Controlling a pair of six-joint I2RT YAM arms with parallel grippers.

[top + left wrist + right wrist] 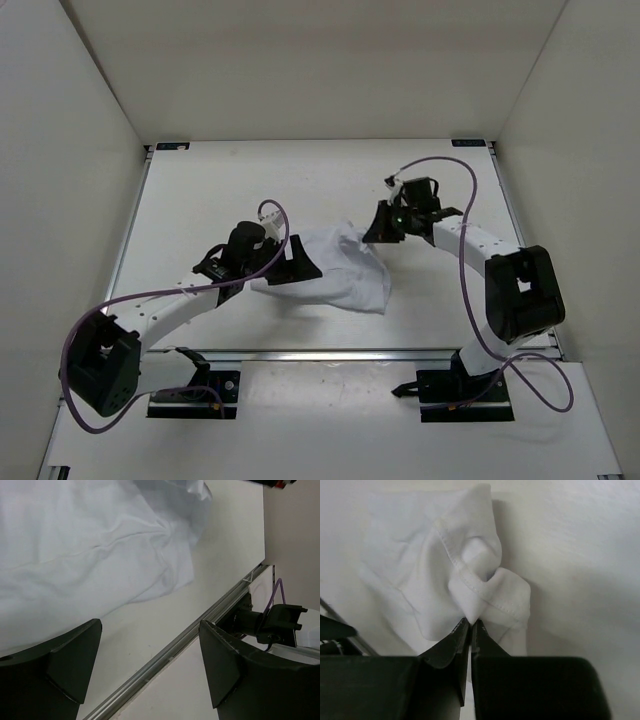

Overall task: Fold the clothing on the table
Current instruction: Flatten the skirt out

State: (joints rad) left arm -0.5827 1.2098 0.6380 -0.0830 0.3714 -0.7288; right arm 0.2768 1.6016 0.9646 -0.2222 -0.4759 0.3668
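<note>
At the left, the left gripper (pixel 298 267) is seen at the near-left edge of the clothing (pixel 338 270). Its fingers are spread apart and nothing is held. In the left wrist view only bare table (pixel 220 190) and the rail (pixel 165 655) are framed between them, with the fabric lying just beyond. The clothing is bunched in the middle of the table, rumpled and not laid flat. At the right, the right gripper (pixel 380 230) is clenched on a hemmed corner at the clothing's far-right edge.

The task is judged to be at an early stage. One corner is grasped, but no neat fold is seen, and the spreading and folding are left to be done.

The pinch is confirmed by the right wrist view, where the stitched hem is puckered at the closed fingertips; from above, the fabric is seen drawn up to the fingertips. The garment's overall outline and the placement of both arms are given by the top view alone.
</note>
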